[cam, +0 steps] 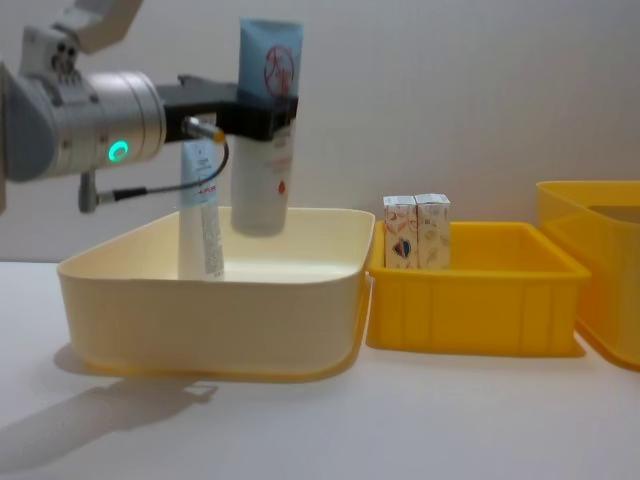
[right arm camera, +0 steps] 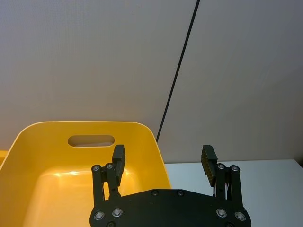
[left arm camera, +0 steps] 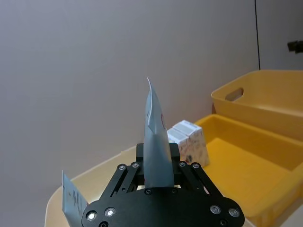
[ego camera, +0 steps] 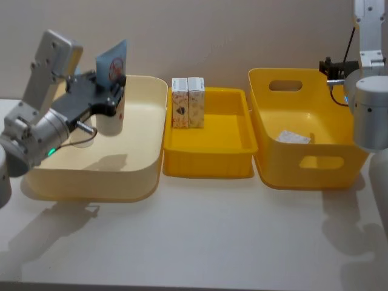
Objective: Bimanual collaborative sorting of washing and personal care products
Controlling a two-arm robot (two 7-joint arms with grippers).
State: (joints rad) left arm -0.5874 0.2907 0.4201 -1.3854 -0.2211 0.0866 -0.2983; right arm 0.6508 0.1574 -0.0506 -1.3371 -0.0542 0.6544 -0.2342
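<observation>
My left gripper (ego camera: 111, 92) is shut on a pale-blue squeeze tube (cam: 265, 130) with a red round logo, holding it upright above the cream bin (cam: 210, 310). A second, white and pale-blue tube (cam: 200, 215) stands inside that bin, just behind the held one. In the left wrist view the held tube (left arm camera: 156, 142) rises between the fingers. Two small white printed cartons (ego camera: 188, 102) stand side by side at the back left of the shallow yellow tray (ego camera: 209, 160). My right gripper (right arm camera: 163, 161) is open and holds nothing, hanging over the back of the tall yellow bin (ego camera: 321, 163).
A white packet (ego camera: 293, 137) lies on the floor of the tall yellow bin. The three containers stand in a row, with bare white table (ego camera: 200, 236) in front of them. A black cable (right arm camera: 177, 75) runs down the wall behind.
</observation>
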